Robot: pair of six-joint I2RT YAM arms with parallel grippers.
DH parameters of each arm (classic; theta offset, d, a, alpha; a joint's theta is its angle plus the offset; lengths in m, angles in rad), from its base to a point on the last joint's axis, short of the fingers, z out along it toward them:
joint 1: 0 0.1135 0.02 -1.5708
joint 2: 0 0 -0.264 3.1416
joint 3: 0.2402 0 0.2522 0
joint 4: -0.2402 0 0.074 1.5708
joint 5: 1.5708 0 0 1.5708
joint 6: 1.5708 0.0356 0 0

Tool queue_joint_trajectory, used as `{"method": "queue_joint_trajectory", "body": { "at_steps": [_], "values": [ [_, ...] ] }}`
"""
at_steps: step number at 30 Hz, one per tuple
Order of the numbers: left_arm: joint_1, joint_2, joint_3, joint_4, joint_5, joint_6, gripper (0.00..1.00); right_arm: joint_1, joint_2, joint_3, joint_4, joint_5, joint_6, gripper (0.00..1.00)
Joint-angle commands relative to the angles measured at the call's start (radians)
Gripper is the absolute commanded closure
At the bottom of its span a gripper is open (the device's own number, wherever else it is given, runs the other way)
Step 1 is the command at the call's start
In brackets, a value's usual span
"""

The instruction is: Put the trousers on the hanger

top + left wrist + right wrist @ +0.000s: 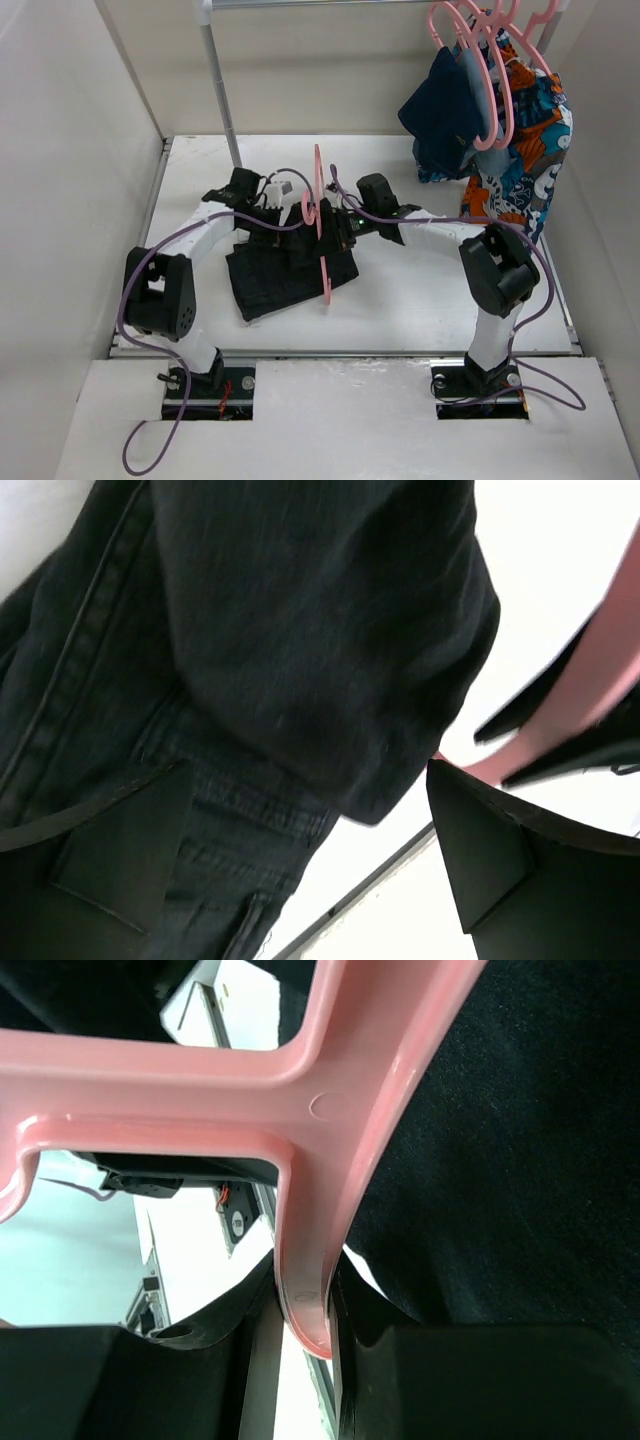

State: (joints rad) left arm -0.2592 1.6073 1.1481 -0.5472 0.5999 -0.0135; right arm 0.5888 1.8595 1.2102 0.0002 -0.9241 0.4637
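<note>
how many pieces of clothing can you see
3. Black trousers lie on the table; a navy garment and an orange-blue patterned cloth hang side by side at the back right. More could be hidden behind those two.

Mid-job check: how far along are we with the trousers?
Done: right fingers clamp the hanger upright. In hand: the trousers lie partly on the table, with part raised beside the hanger; left fingers are open beside them. Left: draping them over the bar, which isn't clearly done.
</note>
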Motion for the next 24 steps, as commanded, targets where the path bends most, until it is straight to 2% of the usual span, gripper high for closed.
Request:
{"method": "queue_joint_trajectory", "body": {
  "at_steps": [1, 3, 5, 6, 9, 10, 11, 15, 18, 19, 20, 21, 22, 24],
  "values": [
    [-0.023, 0.045, 0.077, 0.066, 0.034, -0.022, 0.00, -0.014, -0.008, 0.011, 0.086, -0.015, -0.059, 1.00],
    [-0.023, 0.092, 0.078, 0.066, 0.020, -0.022, 0.07, -0.014, -0.008, 0.002, 0.086, -0.015, -0.059, 1.00],
    [-0.034, 0.114, 0.087, 0.075, 0.038, -0.022, 0.21, -0.014, -0.008, 0.002, 0.086, -0.005, -0.059, 1.00],
    [-0.034, 0.123, 0.087, 0.075, 0.038, -0.022, 0.41, -0.014, -0.008, 0.002, 0.086, -0.005, -0.059, 1.00],
    [-0.034, 0.149, 0.076, 0.095, 0.066, -0.022, 0.67, -0.014, -0.008, -0.007, 0.086, -0.005, -0.059, 1.00],
    [-0.034, 0.149, 0.076, 0.095, 0.077, -0.011, 0.92, -0.014, -0.008, -0.008, 0.086, -0.005, -0.059, 1.00],
    [-0.034, 0.149, 0.076, 0.105, 0.077, -0.011, 1.00, -0.023, -0.008, -0.008, 0.086, -0.005, -0.059, 1.00],
    [-0.003, 0.112, 0.076, 0.075, 0.167, 0.010, 1.00, -0.066, -0.066, -0.047, 0.086, -0.015, -0.059, 1.00],
    [0.070, 0.036, 0.136, -0.058, 0.238, 0.067, 1.00, -0.150, -0.138, -0.132, 0.086, -0.004, -0.037, 1.00],
    [0.084, 0.017, 0.192, -0.109, 0.247, 0.139, 1.00, -0.174, -0.152, -0.155, 0.086, -0.004, -0.037, 1.00],
    [0.093, 0.002, 0.221, -0.220, 0.258, 0.179, 1.00, -0.213, -0.161, -0.196, 0.086, 0.020, -0.025, 1.00],
    [0.094, -0.030, 0.272, -0.276, 0.274, 0.255, 1.00, -0.225, -0.161, -0.208, 0.075, 0.036, -0.016, 1.00],
    [0.103, -0.044, 0.288, -0.327, 0.274, 0.256, 1.00, -0.225, -0.161, -0.209, 0.075, 0.036, -0.016, 1.00],
    [0.103, -0.079, 0.300, -0.457, 0.319, 0.357, 1.00, -0.213, -0.131, -0.198, 0.060, 0.048, -0.016, 1.00]
  ]
}}
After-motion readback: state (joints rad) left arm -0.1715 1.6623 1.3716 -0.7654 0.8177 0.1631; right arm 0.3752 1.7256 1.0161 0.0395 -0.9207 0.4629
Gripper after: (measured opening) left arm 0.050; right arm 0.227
